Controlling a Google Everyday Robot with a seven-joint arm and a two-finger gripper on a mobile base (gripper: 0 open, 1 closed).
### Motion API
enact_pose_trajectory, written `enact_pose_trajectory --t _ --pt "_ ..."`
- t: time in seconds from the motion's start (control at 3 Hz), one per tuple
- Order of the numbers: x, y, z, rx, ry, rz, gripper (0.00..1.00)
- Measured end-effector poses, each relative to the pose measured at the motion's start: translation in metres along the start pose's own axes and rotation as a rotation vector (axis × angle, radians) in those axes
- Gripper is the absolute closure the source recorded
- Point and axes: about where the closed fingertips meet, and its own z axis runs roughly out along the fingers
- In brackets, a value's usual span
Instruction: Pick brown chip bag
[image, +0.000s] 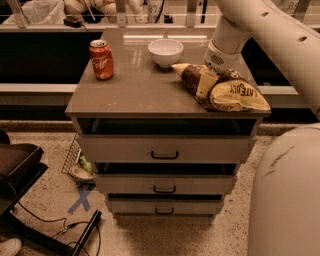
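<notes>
The brown chip bag (222, 89) lies on its side at the right of the cabinet top (135, 90), crinkled and glossy, with its pale yellow "LATE JULY" panel facing right. My gripper (216, 69) hangs from the white arm coming in from the upper right. It is down over the middle of the bag, its fingers around it, and one finger shows in front of the bag, down to its tip. I cannot tell whether it touches the bag.
A white bowl (165, 51) stands at the back centre, just left of the bag. A red cola can (102, 60) stands at the left. The cabinet has three drawers (165, 155) below. My white base (285, 195) fills the lower right. A chair base (30, 200) and cables lie on the floor at left.
</notes>
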Motion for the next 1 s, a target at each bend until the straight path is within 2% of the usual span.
enact_pose_trajectory --t 0.33,0.67,1.0 --pt "-0.0007 -0.0002 -0.0014 0.0 0.0 0.0 0.94" --pt "-0.0016 -0.0005 -0.0052 0.0 0.0 0.0 1.0" --pt "-0.0019 -0.0006 -0.0064 0.0 -0.001 0.0 1.0"
